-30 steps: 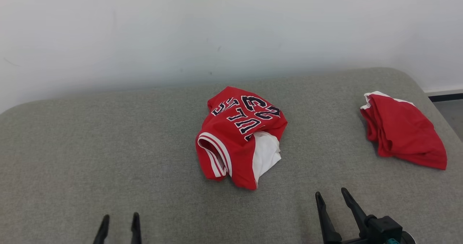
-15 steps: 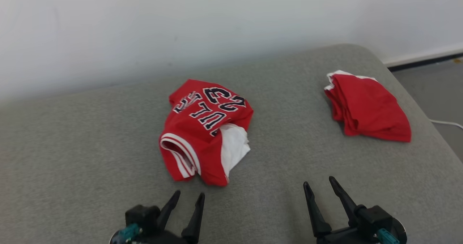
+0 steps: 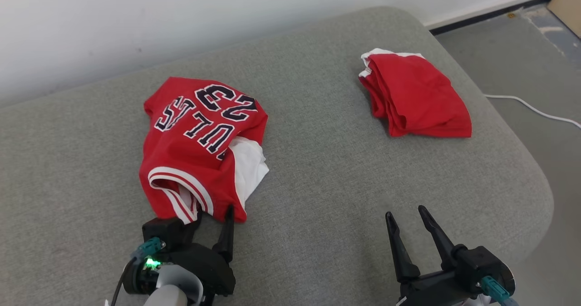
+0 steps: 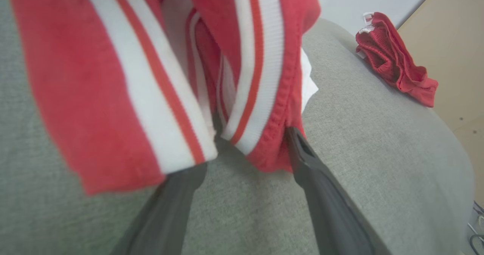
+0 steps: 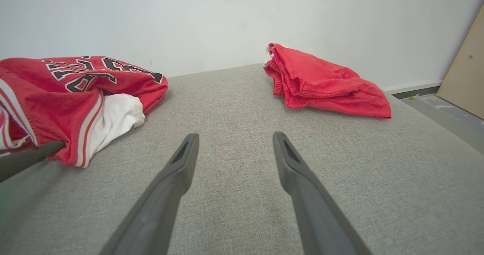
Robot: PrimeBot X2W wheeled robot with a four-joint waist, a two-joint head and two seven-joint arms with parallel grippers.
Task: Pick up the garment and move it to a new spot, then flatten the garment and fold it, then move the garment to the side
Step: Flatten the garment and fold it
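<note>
A crumpled red jersey [image 3: 195, 133] with dark lettering, white-and-red striped trim and a white lining lies on the grey cushion [image 3: 317, 170]. My left gripper [image 3: 213, 213] is at its near edge, open. In the left wrist view the jersey's striped trim [image 4: 113, 58] hangs between the fingers of the left gripper [image 4: 251, 145], and the left fingertip is under the cloth. Off to the right my right gripper [image 3: 405, 213] hovers open over bare cushion, apart from both garments. The right wrist view shows the right gripper [image 5: 235, 136] with the jersey [image 5: 68, 92] to its left.
A second red garment [image 3: 417, 99], loosely folded, lies at the cushion's far right, also seen as a red bundle [image 5: 321, 81]. A white wall runs behind. Past the cushion's rounded right edge are grey floor, a white cable [image 3: 531, 108] and a beige board [image 3: 567, 2].
The camera has swung right and down, so the whole picture shifted. My left gripper has moved forward to the jersey's near edge and now straddles its trim. The right gripper stays open.
</note>
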